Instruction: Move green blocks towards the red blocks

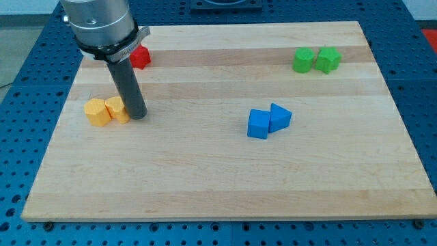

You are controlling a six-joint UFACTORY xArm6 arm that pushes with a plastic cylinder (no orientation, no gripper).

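Observation:
Two green blocks sit side by side at the view's top right: a rounded one [303, 60] and a star-like one [328, 59], touching. One red block [141, 57] shows at the top left, partly hidden behind the arm; any second red block is hidden. My tip [137, 115] rests on the board at the left, touching the right side of a yellow block [117, 108]. The tip is far from the green blocks, which lie across the board to the right.
A second yellow block [97, 112] touches the first on its left. A blue cube [259, 124] and a blue wedge [280, 117] touch each other near the board's middle. The wooden board [218, 184] lies on a blue perforated table.

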